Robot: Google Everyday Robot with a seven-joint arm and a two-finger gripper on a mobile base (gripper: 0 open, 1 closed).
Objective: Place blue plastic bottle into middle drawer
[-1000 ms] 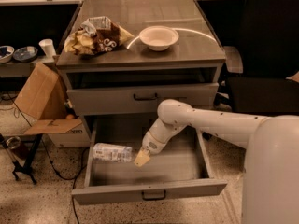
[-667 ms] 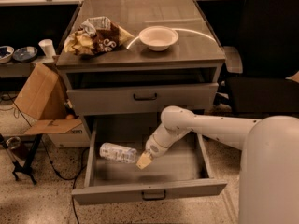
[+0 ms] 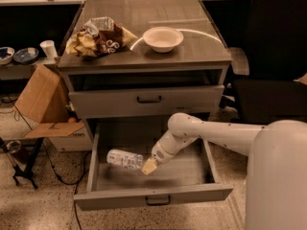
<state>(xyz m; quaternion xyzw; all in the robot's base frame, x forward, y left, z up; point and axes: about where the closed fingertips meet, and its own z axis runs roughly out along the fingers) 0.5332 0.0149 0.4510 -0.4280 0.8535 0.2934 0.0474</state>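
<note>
The blue plastic bottle [image 3: 124, 159], clear with a pale label, lies on its side in the left half of the pulled-out middle drawer [image 3: 153, 195]. Its right end is at my gripper [image 3: 148, 166], which is down inside the drawer, touching or almost touching the bottle. My white arm [image 3: 206, 135] reaches in from the right over the drawer's right wall.
A closed grey drawer with a taller front [image 3: 148, 99] sits above. On the cabinet top are a white bowl [image 3: 163, 38] and a crumpled snack bag [image 3: 98, 35]. A cardboard box [image 3: 41, 104] stands to the left, a black chair [image 3: 273, 71] to the right.
The bottle has shifted a little to the right inside the drawer and turned slightly. My gripper has sunk a little lower beside it.
</note>
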